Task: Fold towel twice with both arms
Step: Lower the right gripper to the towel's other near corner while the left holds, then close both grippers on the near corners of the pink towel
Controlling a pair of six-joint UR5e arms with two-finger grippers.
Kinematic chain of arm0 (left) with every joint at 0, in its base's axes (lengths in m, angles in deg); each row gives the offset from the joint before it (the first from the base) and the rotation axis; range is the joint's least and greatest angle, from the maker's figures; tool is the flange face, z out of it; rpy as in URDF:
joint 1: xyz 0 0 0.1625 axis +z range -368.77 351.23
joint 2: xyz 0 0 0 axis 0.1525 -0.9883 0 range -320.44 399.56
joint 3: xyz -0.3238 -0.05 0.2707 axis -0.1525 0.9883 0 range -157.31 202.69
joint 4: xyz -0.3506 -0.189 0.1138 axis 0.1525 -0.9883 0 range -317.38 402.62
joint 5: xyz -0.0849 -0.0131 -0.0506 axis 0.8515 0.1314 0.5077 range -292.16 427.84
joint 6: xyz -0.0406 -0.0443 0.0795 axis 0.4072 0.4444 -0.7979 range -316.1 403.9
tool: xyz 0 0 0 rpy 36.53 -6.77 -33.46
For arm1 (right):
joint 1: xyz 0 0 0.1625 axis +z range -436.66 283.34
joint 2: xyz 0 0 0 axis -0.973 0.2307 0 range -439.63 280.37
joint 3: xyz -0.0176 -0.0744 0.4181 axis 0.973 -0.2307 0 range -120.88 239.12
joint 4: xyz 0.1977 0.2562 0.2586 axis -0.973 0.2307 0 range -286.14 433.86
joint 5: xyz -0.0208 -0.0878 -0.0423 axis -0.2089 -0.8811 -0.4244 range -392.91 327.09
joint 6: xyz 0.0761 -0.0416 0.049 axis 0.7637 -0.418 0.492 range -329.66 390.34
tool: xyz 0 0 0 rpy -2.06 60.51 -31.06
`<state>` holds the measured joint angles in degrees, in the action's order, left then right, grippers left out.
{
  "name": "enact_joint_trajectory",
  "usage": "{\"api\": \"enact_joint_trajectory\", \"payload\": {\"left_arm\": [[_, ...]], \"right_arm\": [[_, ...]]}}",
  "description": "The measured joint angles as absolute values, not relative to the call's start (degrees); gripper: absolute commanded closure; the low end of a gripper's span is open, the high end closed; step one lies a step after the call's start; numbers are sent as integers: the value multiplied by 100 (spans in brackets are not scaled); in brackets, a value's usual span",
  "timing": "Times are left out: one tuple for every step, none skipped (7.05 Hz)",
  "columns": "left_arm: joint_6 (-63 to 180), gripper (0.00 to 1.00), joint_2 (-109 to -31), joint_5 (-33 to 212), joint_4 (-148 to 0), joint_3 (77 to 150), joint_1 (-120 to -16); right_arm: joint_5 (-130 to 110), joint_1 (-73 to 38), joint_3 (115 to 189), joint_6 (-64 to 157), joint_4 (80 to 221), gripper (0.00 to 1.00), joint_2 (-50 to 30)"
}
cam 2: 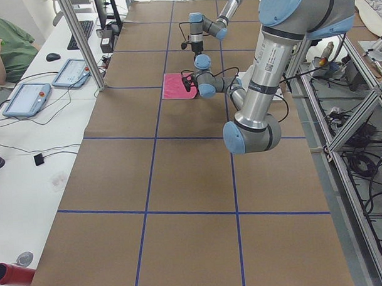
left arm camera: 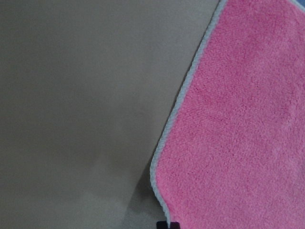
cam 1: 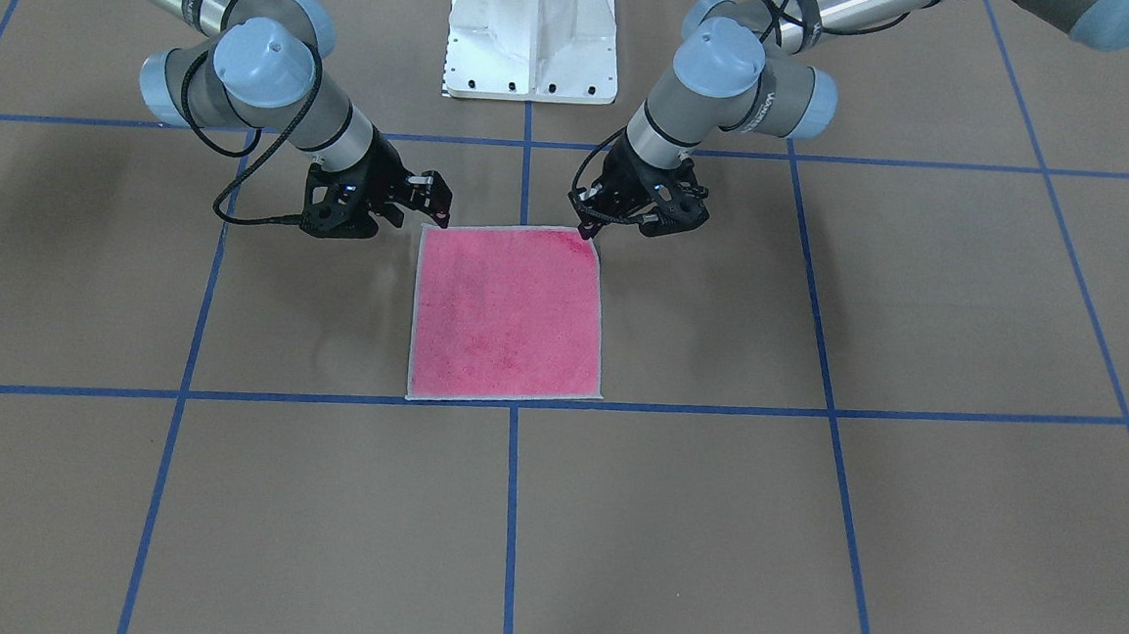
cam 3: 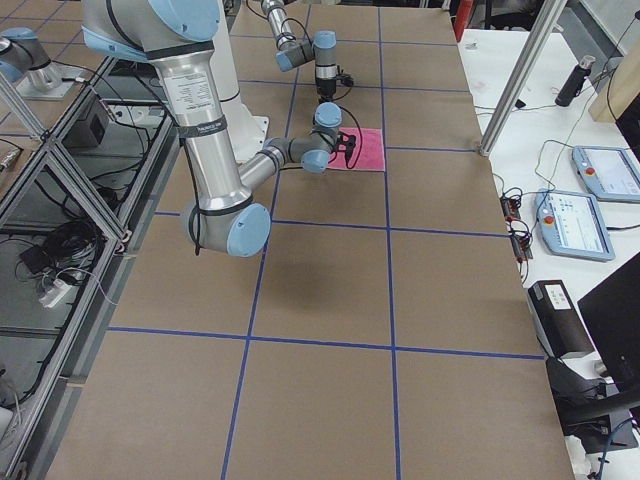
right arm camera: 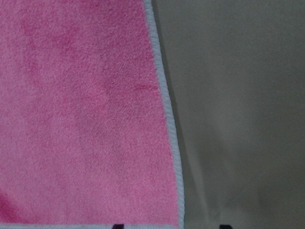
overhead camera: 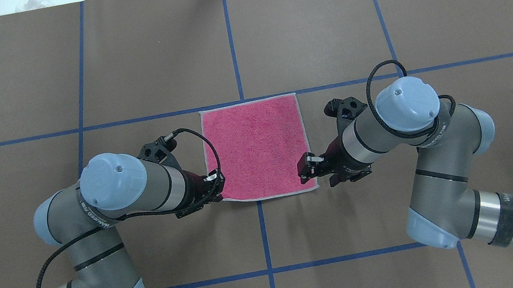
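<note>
The brown table (overhead camera: 319, 22), ruled into squares by blue tape (overhead camera: 230, 38), fills every view, and the white pedestal (cam 1: 533, 31) stands at the middle of its robot-side edge. From either side of the pedestal the left arm (overhead camera: 117, 189) and the right arm (overhead camera: 403, 107) bend inward and down toward each other. Straight out from the pedestal lies the towel (overhead camera: 257, 146) — flat, unfolded, pink face up with its pale stitched hem all round, centred on the tape line that runs out from the pedestal. The left gripper (overhead camera: 215, 185) sits low at the towel's pedestal-side corner on the robot's left; its wrist camera shows only one dark fingertip (left arm camera: 164, 224) at the hem there, and it is shut, but I cannot tell whether it has the cloth. The right gripper (overhead camera: 306, 167) is at the other pedestal-side corner, spread apart — one of its fingertips (right arm camera: 119, 225) over the pink, the other over bare table, gripping nothing.
</note>
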<state>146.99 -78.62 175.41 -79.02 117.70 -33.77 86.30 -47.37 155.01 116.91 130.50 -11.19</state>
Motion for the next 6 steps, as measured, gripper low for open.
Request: {"api": "enact_joint_trajectory", "payload": {"left_arm": [[14699,100,-7867,17542,-7902,11772,-3374],[14699,100,-7870,17542,-7900,11775,-3374],[14699,100,-7872,17542,-7896,11778,-3374],[14699,100,-7874,17542,-7894,11778,-3378],[14699,100,-7874,17542,-7891,11779,-3381],[14699,100,-7874,17546,-7888,11785,-3381]], "right_arm": [[8628,-4755,15468,11691,13056,28,-1122],[8627,-4761,15434,11691,13060,29,-1127],[8627,-4763,15412,11691,13061,33,-1138],[8627,-4765,15402,11691,13060,34,-1158],[8627,-4765,15387,11691,13062,34,-1175],[8627,-4766,15372,11691,13063,34,-1182]]}}
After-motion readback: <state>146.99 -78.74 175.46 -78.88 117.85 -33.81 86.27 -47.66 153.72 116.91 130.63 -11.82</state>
